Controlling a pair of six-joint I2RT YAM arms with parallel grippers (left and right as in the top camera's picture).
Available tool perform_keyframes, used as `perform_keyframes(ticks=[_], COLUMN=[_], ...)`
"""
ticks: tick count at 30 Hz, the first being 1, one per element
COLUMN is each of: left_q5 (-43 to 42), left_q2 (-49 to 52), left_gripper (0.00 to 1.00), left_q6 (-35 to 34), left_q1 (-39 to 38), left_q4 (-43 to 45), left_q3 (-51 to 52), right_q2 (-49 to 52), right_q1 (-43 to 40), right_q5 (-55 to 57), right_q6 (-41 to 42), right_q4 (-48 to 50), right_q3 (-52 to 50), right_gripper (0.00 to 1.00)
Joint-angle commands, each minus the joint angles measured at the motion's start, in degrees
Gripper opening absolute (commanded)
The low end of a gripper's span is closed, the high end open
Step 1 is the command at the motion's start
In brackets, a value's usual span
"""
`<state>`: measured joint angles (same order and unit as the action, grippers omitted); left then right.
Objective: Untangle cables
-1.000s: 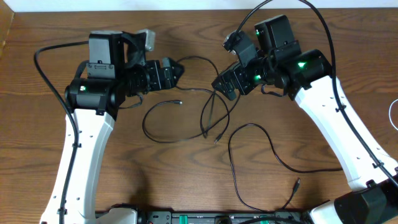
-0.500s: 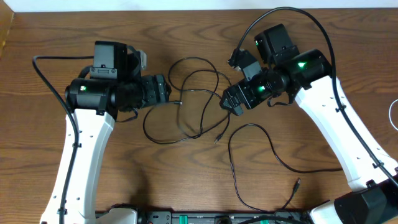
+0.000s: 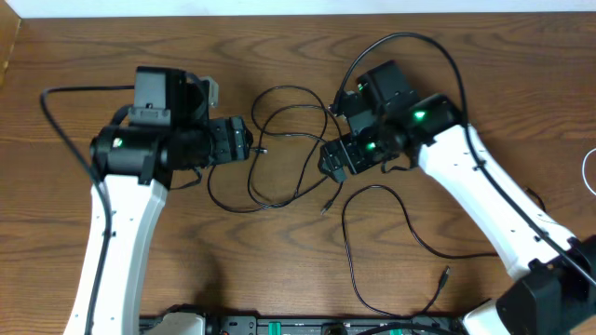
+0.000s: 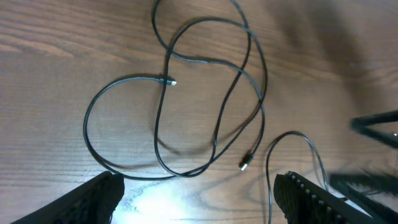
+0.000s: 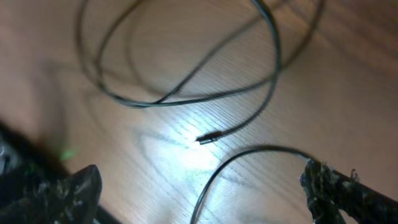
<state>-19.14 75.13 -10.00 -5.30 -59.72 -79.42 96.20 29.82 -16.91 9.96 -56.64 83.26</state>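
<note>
Left gripper (image 4: pixel 198 194) spread, right gripper (image 5: pixel 200 186) spread, thin black cables (image 4: pixel 166 81) looped on wood-grain table (image 4: pixel 50 37)

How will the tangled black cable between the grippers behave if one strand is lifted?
Likely floppy: the black cable lies in loose curves. Probably light, being very thin. Its crossing loops may drag along, and the plug end could snag.

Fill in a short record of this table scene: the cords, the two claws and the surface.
surface: wooden table
tangled cords: black, looped over each other, mid-table between the claws
loose cord: black, lying apart, by the right arm
white cord: far right edge of the overhead view
left claw: open, holding nothing
right claw: open, holding nothing
</note>
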Motion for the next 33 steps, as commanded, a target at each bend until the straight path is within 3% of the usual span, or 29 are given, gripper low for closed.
perform_keyframes(ticks=[1, 6, 11, 16, 23, 26, 29, 33], left_q5=[0.59, 0.83, 0.81, 1.11, 1.86, 1.86, 1.86, 1.84], left_q2=[-3.28, -5.66, -5.86, -5.84, -5.84, -5.84, -5.86, -5.86], left_gripper=[0.83, 0.83, 0.84, 0.83, 0.84, 0.84, 0.84, 0.84], left_q6=[1.38, 1.4, 1.9, 3.87, 4.44, 4.44, 4.46, 5.11], left_q1=[0.13, 0.13, 0.13, 0.15, 0.15, 0.13, 0.13, 0.13], left_q4=[-1.68, -5.29, -8.79, -11.08, -11.32, -11.37, -11.41, -11.45], left_q3=[-0.33, -0.33, -0.31, -0.31, -0.31, -0.31, -0.31, -0.31], right_q2=[0.5, 0.5, 0.5, 0.5, 0.5, 0.5, 0.5, 0.5], right_q1=[0.33, 0.94, 1.97, 2.32, 2.82, 3.78, 5.18, 7.82], right_q5=[10.58, 12.39, 20.22, 35.34, 36.63, 36.3, 36.98, 40.87], right_q6=[24.57, 52.41, 67.78, 78.6, 100.69, 103.12, 102.38, 92.83], right_q4=[-0.28, -0.39, -4.15, -18.16, -37.16, -37.18, -32.28, -23.85], right_q3=[-1.44, -3.08, -4.22, -4.24, -4.52, -5.86, -9.29, -16.17], right_gripper=[0.99, 0.99, 0.99, 0.99, 0.99, 0.99, 0.87, 0.78])
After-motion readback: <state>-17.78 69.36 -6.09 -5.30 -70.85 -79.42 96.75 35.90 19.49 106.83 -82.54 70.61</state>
